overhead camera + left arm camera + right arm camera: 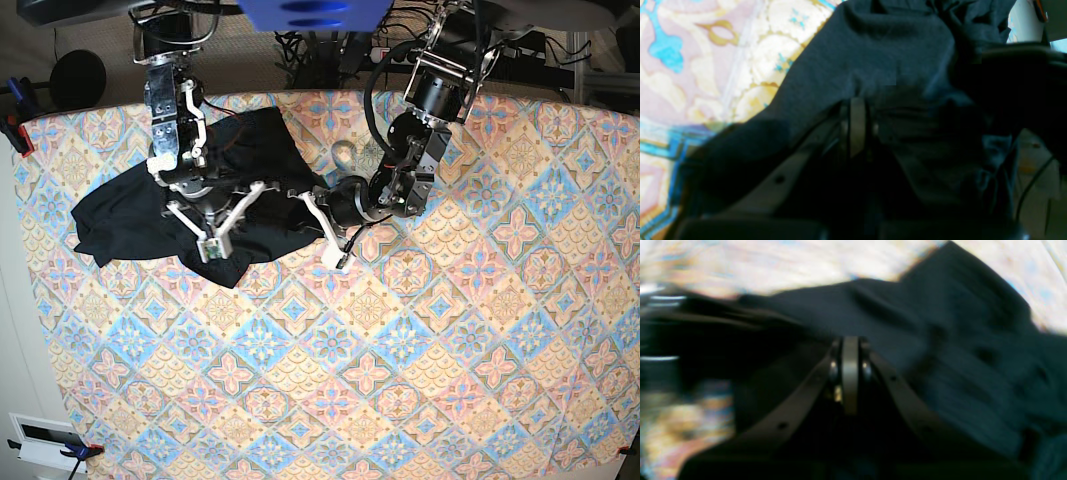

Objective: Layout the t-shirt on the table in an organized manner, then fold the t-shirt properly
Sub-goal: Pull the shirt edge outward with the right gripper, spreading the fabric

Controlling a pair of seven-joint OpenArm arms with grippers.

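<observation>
In the upper left of the base view the t-shirt [150,215] lies bunched on the table [420,380], a black heap with one lobe reaching the left edge of the cloth and another running up toward the far edge. Only this view shows the whole garment and how both arms meet it: the right gripper [213,246] points down at the heap's lower edge, its white finger struts drawn together into a V, and the left gripper [334,255] lies low and tilted at the heap's right edge, tip toward the lower left, over the patterned cloth just beside the black fabric.

The wrist views give what the overhead one cannot. In the left wrist view the left gripper [857,113] has its jaws drawn fully together, with dark fabric of the t-shirt [873,50] rising from the tip and filling the upper middle of the frame; the table [706,50] shows at upper left. Whether fabric is actually pinched there, I cannot tell. The right wrist view is smeared by blur; the right gripper [850,363] is likewise fully closed, the t-shirt [940,340] spread beyond it to the right, and a grip on it cannot be made out.

The right arm hangs steeply from the top left; the left arm bends down from the top centre, folding leftward
</observation>
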